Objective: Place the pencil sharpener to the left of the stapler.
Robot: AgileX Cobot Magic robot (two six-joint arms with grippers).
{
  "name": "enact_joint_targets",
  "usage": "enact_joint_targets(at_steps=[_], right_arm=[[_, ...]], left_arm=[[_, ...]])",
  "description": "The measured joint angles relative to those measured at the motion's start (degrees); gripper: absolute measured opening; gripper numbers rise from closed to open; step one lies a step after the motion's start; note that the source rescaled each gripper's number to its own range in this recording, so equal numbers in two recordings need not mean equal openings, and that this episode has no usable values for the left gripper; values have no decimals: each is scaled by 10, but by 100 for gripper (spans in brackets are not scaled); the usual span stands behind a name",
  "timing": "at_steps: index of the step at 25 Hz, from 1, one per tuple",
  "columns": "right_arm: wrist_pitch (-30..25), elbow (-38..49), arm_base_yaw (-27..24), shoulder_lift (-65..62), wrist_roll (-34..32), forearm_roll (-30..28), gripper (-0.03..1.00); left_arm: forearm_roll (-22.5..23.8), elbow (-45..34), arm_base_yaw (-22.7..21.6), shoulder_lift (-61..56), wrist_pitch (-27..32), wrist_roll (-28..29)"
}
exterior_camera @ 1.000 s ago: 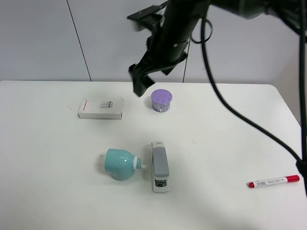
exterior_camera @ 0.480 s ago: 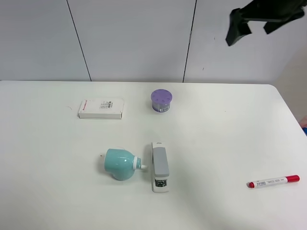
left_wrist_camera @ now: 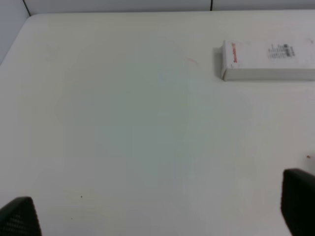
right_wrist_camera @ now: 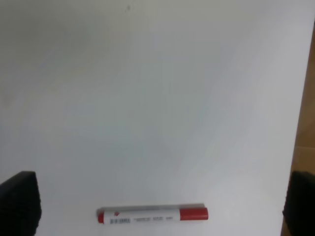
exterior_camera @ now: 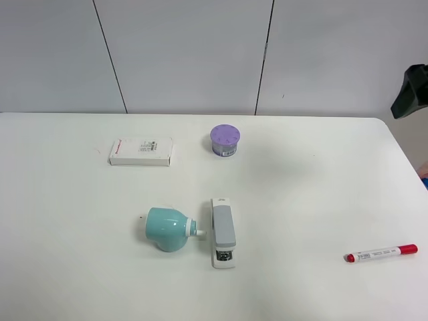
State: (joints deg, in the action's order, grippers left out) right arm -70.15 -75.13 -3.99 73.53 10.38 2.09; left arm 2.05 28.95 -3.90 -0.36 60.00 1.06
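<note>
The pencil sharpener lies on the white table just left of the stapler, its white nub almost touching the stapler's side. Far behind them sit a white flat box and a purple round container; a red-capped marker lies well to the right. The left gripper and the right gripper both hang spread wide, holding nothing.
</note>
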Motion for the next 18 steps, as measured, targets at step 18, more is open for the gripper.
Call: enact_joint_targets(at_steps=[18], right_arm=[[-1,167,0,-419,5,-3,100]], left_arm=[[0,0,0,0,0,0]])
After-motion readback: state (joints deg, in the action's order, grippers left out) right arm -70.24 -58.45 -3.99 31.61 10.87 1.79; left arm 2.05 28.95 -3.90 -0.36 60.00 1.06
